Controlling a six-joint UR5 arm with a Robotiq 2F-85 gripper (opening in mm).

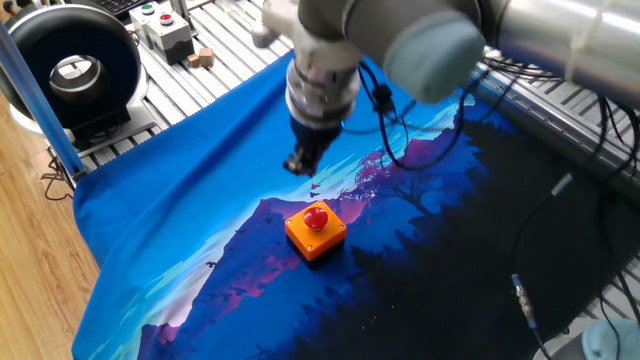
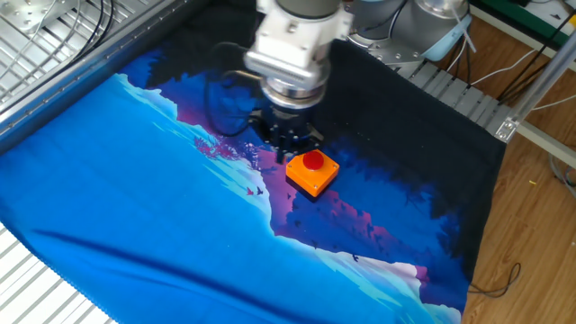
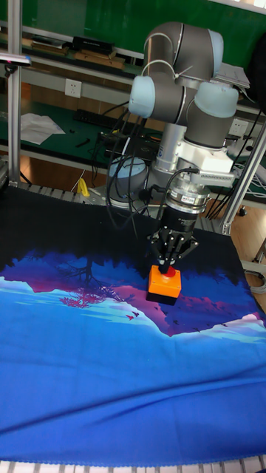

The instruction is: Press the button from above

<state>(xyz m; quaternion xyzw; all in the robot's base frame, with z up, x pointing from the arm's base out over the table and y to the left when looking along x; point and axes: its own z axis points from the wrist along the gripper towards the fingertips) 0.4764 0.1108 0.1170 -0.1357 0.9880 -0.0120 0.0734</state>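
The button (image 1: 316, 215) is a small red dome on an orange box (image 1: 318, 240) that rests on the blue printed cloth (image 1: 180, 220). It also shows as the button (image 2: 312, 161) and the button (image 3: 170, 273) in the other two views. My gripper (image 1: 300, 165) points straight down and hangs a little above the cloth, just behind the box. In the other fixed view the gripper (image 2: 290, 147) is close beside the box's far left corner. In the tall view the gripper (image 3: 166, 264) tapers to one tip just over the red dome, its fingers meeting, holding nothing.
A grey box with small green and red buttons (image 1: 160, 25) and a black round device (image 1: 75, 70) stand off the cloth at the far left. Black cables (image 1: 400, 120) trail behind the arm. A blue frame post (image 1: 40, 100) rises at the left edge.
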